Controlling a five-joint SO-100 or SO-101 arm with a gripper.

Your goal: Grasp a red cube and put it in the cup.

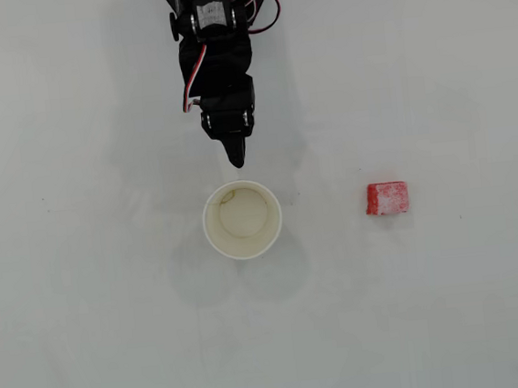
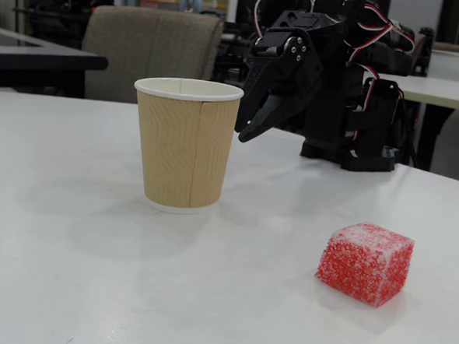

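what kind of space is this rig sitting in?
Probably an office or meeting room: the arm stands on a plain white table, with a padded chair behind the cup and another white desk beyond.

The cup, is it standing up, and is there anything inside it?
The cup stands upright on the table, rim on top. The overhead view shows only its bare cream bottom, so it is empty.

Black arm folded low, tool [image 2: 243,132] tilted downward, empty, fingers seemingly closed together
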